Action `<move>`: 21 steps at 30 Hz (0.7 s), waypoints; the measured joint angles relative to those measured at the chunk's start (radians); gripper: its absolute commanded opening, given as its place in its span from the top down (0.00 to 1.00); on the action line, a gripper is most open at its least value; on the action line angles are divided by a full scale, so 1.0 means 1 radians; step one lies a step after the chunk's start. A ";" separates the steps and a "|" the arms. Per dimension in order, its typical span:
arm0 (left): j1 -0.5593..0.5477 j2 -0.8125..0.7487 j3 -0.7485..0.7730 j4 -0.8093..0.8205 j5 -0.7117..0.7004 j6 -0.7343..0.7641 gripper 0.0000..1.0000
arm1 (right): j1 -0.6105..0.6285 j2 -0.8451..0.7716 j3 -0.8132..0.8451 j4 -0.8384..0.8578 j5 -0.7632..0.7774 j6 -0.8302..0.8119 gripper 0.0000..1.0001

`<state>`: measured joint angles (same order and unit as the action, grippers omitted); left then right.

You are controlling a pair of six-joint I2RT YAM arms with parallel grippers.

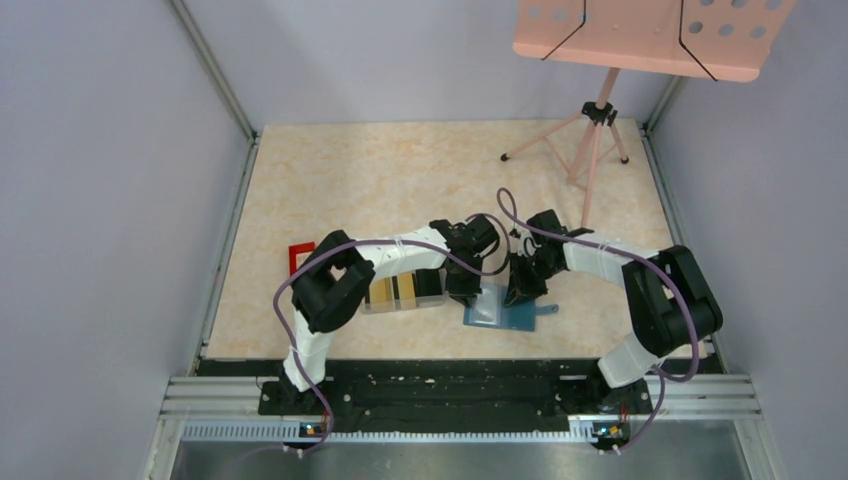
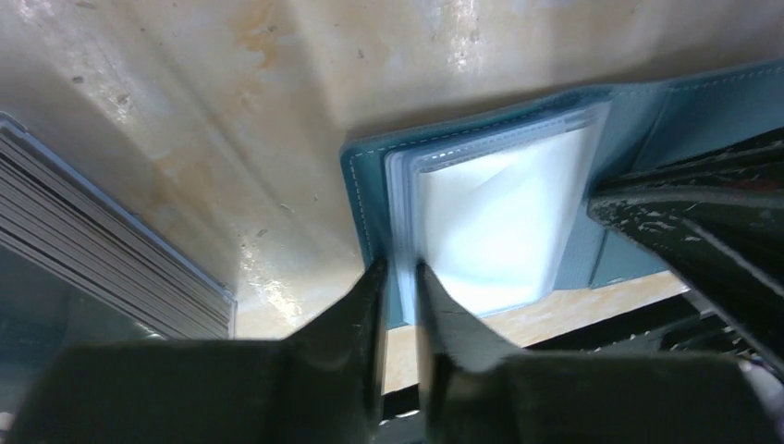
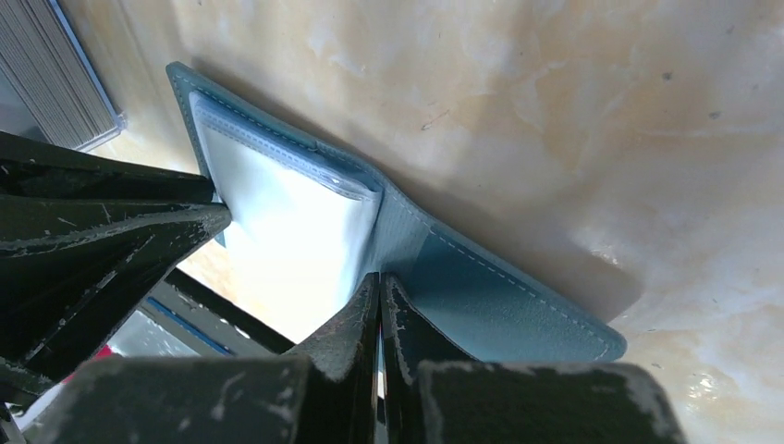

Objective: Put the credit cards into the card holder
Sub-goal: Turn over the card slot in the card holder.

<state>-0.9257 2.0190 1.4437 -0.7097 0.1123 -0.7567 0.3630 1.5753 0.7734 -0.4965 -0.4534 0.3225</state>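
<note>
Left gripper [image 2: 399, 277]: slightly open at card holder [image 2: 647, 111] sleeve [image 2: 499, 222], 9 o'clock edge.
Right gripper [image 3: 379, 282]: closed, pressing its 3 o'clock half.
Risk: sleeve slips free, holder flips shut.

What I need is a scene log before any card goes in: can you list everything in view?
card holder: one, teal, open, front centre.
clear box: one, transparent, left of card holder.
credit cards: stack, uncountable, gold and black, in the clear box.
red object: one, red, left of box, partly hidden.
music stand: one, pink, far right.
table: one, beige marbled.
left pincer: one, black, slightly open, at card holder's sleeves.
right pincer: one, black, shut, at holder's fold.
</note>
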 measured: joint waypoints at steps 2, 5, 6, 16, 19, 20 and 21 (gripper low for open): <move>0.000 0.000 0.000 -0.006 -0.001 -0.002 0.59 | 0.000 0.007 0.010 -0.011 0.001 -0.010 1.00; 0.002 -0.001 -0.003 -0.008 0.000 -0.006 0.47 | 0.000 0.012 0.021 -0.026 0.008 -0.027 1.00; 0.003 -0.003 -0.007 -0.004 0.005 -0.011 0.45 | 0.000 0.012 0.022 -0.026 0.007 -0.030 1.00; 0.022 -0.071 -0.105 0.114 0.113 -0.061 0.46 | -0.002 0.016 0.021 -0.023 -0.013 -0.048 1.00; 0.027 -0.071 -0.111 0.124 0.134 -0.062 0.45 | -0.002 0.017 0.021 -0.021 -0.021 -0.050 1.00; 0.029 -0.071 -0.111 0.124 0.137 -0.064 0.44 | -0.002 0.017 0.021 -0.021 -0.022 -0.050 1.00; 0.031 -0.071 -0.111 0.126 0.138 -0.065 0.43 | -0.002 0.017 0.021 -0.021 -0.023 -0.050 1.00</move>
<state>-0.8951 1.9476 1.3331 -0.5835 0.2501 -0.8219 0.3614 1.5925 0.7948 -0.5175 -0.4763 0.2722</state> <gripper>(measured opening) 0.543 0.003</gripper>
